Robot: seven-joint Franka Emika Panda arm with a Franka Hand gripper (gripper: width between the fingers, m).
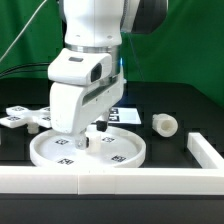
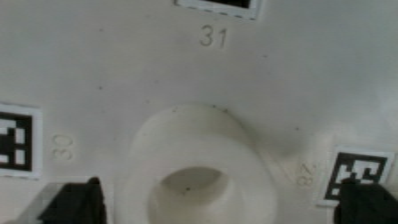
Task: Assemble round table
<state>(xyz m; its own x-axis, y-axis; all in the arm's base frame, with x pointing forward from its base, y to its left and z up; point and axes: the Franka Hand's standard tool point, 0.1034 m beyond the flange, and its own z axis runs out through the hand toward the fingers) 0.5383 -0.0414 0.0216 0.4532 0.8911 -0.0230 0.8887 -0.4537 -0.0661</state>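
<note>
Step in hand: by my reading an early one. No two parts are joined, and the gripper [image 1: 88, 136] hangs low over the middle of the disc [image 1: 125, 155], above its raised hub [image 2: 196, 165].
Jaws: spread wide and holding nothing. The fingertips [image 2: 80, 205] stand either side of the hub and appear clear of it.
Disc: flat on the table [image 1: 190, 125], rim up, near centre, just behind the border wall [image 1: 110, 182].
Post: on its side at the exterior view's right [image 1: 165, 124], well apart from the disc.
Cross piece: at the exterior view's left [image 1: 22, 117], beside the disc's far edge.
Next move: I judge either a grip on the disc, or a lift and a reach right for the post, which must seat squarely in the hub.
Writing: moulded number [image 2: 215, 38] reads "31". The square tags [image 2: 15, 140] carry patterns only, and I can read no brand.
</note>
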